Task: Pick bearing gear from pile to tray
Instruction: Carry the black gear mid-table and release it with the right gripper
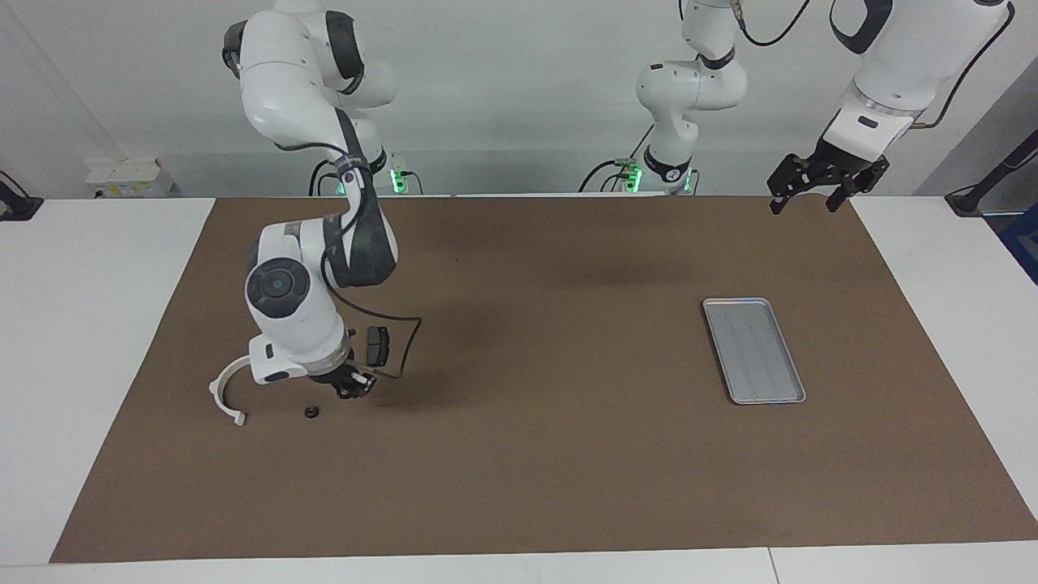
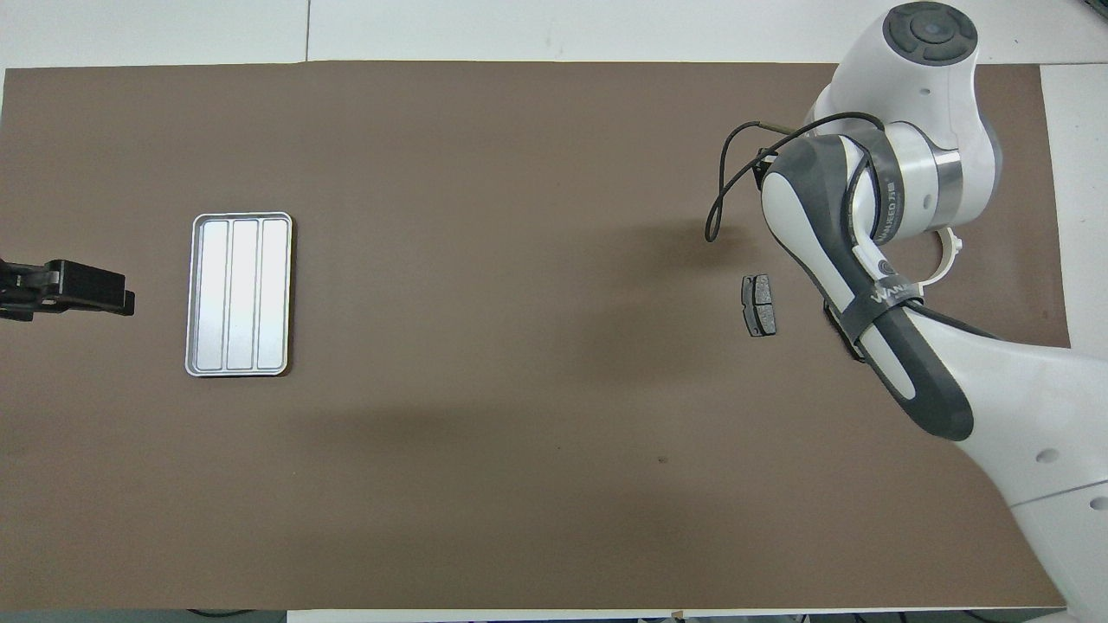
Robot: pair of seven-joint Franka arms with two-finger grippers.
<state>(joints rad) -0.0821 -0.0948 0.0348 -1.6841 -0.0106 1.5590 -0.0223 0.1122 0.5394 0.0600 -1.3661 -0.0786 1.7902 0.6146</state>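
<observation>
Brown matting point(image 1: 535, 454) covers most of the white table, and the parts lie toward the right arm's end of it. The right gripper point(image 1: 353, 386) is down low at the pile, its wrist bent over so the arm hides it from above. Its fingers are drawn in a good way, but whether they have hold of anything I cannot tell; something small and dark sits right at the tips. Just beside it on the mat is 1 small black round piece point(image 1: 310, 412), lying loose. A white curved plastic arc point(image 1: 225, 391) rests next to that, partly under the wrist. 1 dark grey brake pad point(image 1: 376, 345) lies flat a little nearer to the robots.

Well apart, toward the left arm's end, the silver-grey ridged tray point(image 1: 754, 350) sits flat with nothing in it. The left gripper point(image 1: 815, 193) waits in the air over the mat's edge, its fingers spread wide and holding nothing.
</observation>
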